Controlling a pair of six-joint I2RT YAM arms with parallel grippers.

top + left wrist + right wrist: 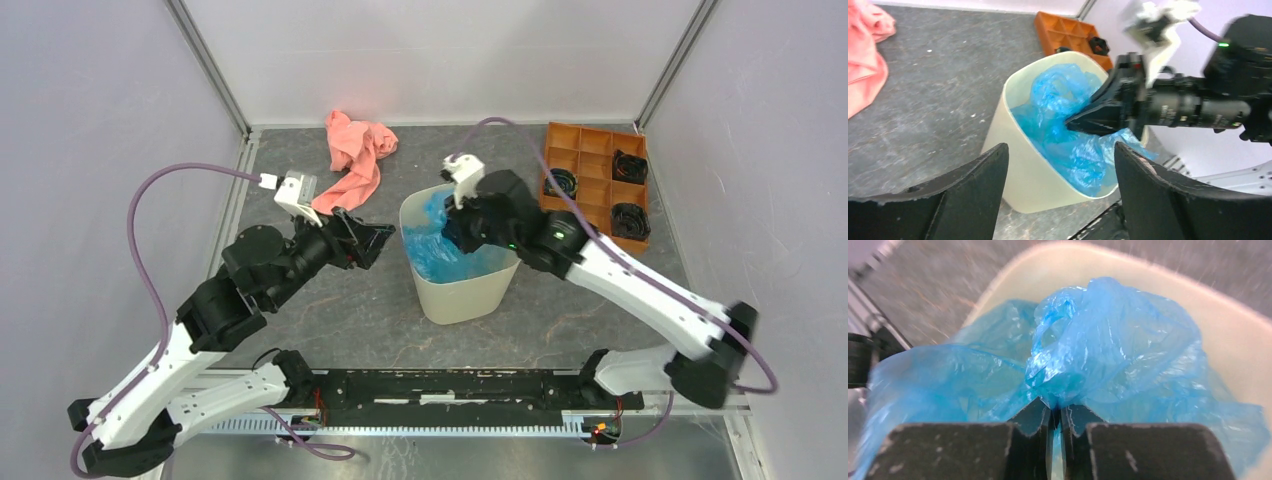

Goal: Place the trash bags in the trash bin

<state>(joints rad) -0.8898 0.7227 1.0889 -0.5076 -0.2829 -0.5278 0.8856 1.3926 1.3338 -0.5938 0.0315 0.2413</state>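
Observation:
The cream trash bin (460, 290) stands mid-table, and the crumpled blue trash bag (435, 245) lies bunched inside it, rising to about the rim. My right gripper (455, 235) reaches down into the bin from the right. In the right wrist view its jaws (1055, 407) are pressed almost together on a fold of the bag (1113, 340), inside the bin's rim (1158, 285). My left gripper (385, 240) hovers just left of the bin, open and holding nothing. In the left wrist view its wide-apart fingers (1060, 147) frame the bin (1023, 170), the bag (1063, 100) and the right gripper (1070, 125).
A pink-salmon cloth (355, 155) lies at the back, left of the bin. An orange compartment tray (595, 180) with black parts sits at the back right. Enclosure walls stand close on the left, right and back. The arms' base rail runs along the near edge.

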